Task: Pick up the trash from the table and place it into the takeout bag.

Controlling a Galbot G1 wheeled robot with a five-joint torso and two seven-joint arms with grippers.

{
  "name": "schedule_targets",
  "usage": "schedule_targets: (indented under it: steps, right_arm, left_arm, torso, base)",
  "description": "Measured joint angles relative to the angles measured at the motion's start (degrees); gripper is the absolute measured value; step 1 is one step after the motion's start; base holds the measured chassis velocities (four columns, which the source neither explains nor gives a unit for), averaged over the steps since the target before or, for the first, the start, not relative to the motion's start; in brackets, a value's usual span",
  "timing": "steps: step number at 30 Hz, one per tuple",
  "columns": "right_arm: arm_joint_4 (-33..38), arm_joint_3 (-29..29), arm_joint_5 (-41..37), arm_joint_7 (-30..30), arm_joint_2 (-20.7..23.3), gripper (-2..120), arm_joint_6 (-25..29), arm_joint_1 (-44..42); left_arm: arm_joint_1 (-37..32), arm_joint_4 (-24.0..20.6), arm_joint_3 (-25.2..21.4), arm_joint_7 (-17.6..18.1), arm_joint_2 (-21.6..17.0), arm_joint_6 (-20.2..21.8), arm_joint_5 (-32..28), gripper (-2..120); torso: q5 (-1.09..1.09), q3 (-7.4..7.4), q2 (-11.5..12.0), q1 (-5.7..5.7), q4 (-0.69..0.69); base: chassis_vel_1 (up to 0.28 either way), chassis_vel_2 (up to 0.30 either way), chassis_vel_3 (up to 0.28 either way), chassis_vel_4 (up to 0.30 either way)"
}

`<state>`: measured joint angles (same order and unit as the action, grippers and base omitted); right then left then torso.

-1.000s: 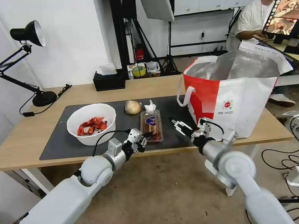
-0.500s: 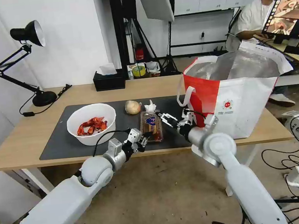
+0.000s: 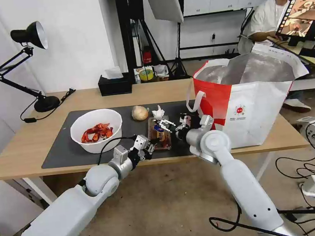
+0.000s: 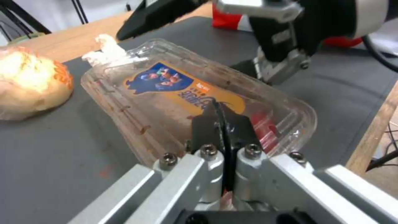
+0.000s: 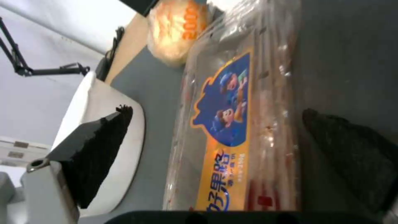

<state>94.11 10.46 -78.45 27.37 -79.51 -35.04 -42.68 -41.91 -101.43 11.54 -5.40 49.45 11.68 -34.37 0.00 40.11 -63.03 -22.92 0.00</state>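
One long wooden table (image 3: 25, 147) is seen from the head view, with one dark grey mat (image 3: 63, 150) laid on it. One big red-and-white takeout bag (image 3: 253, 104) is stood at the right end of the mat, its silver inside shown at the open top. One white bowl (image 3: 96, 130) of red scraps is set on the left part of the mat. One clear plastic tray (image 3: 159, 132) is laid flat in the middle, between the bowl and the bag. One tan ball (image 3: 139, 112) and one small tissue wad (image 3: 158, 112) are placed just behind the tray.

The left gripper (image 3: 153, 144) is held at the tray's near end. In the left wrist view its fingers (image 4: 209, 124) are seen pressed together over the tray's edge, and the blue and orange label is shown.

The right gripper (image 3: 164, 124) is held over the tray. In the right wrist view its fingers (image 5: 99, 152) are seen spread wide on both sides of the tray (image 5: 244, 124).
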Motion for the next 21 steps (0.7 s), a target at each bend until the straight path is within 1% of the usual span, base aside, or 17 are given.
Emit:
schedule_targets:
  steps: [6,21]
  right_arm:
    - [-2.1,-0.7,-0.2,1.1,-0.5,100,-1.9,2.5]
    - [-3.2,-2.4,-0.9,1.8,-0.6,100,-4.4,3.9]
  left_arm:
    - [0.0,-0.2,0.0,0.1,-0.3,-0.2,-0.1,0]
    - [-0.9,-0.4,-0.3,0.1,-0.4,-1.1,-0.1,0]
  torso:
    - [0.0,0.0,0.0,0.0,-0.01]
    - [0.0,0.0,0.0,0.01,0.0]
  base:
    - [0.0,0.0,0.0,0.0]
    - [0.0,0.0,0.0,0.0]
